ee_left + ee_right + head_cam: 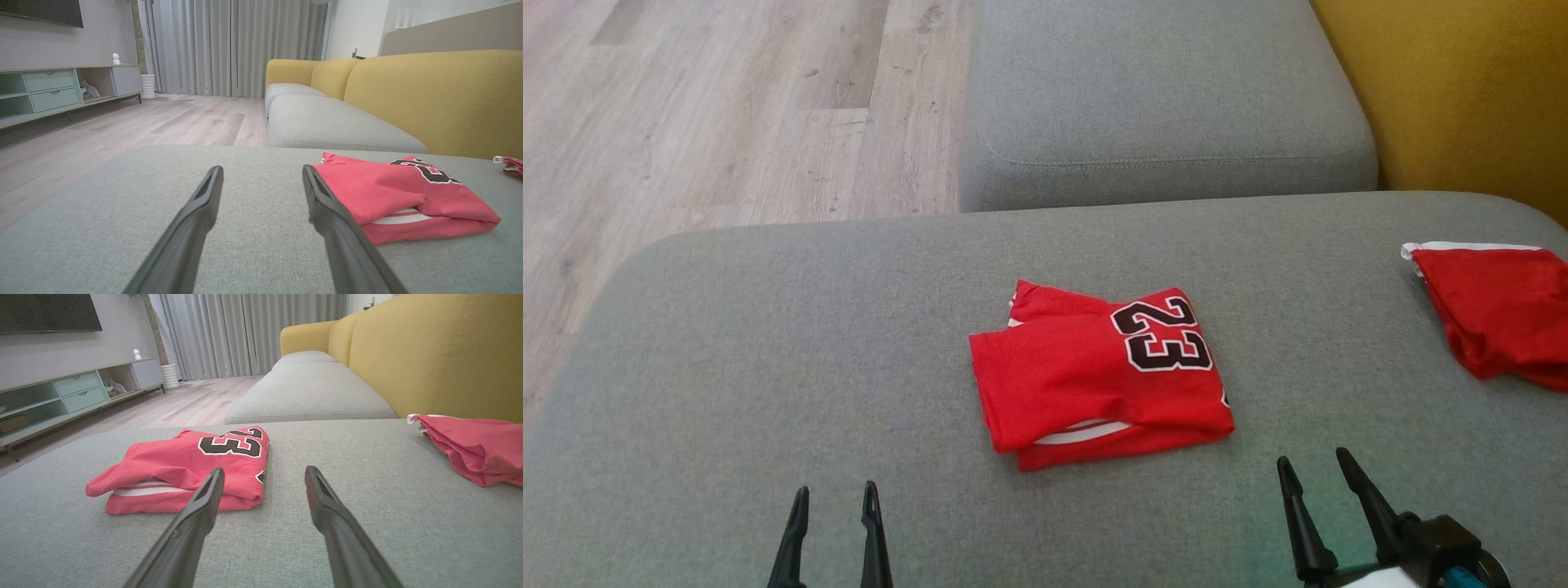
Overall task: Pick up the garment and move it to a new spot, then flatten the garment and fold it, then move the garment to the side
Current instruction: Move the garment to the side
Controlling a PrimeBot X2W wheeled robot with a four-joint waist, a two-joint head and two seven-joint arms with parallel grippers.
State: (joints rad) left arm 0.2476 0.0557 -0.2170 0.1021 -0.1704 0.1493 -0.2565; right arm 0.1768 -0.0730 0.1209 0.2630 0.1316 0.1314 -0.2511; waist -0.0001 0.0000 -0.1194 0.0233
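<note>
The folded red jersey (1094, 371), numbered 23, lies flat on the grey sofa cushion (768, 343), ahead of both pincers and between them, touching neither. The left pincer (837, 487) has its fingers parted and holds nothing; the jersey sits ahead to its right. The right pincer (1313, 456) is likewise spread and empty, with the jersey just ahead to its left and a second red garment (1499, 314) well off to its right.

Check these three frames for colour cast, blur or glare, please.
Head view: even light, sharp; the folded red number-23 jersey is saturated, with a faint green tint on the grey fabric cushion by the right hand. Left wrist view: the jersey washes out to pink, and the left hand looms soft-edged. Right wrist view: same pink cast, no glare.
</note>
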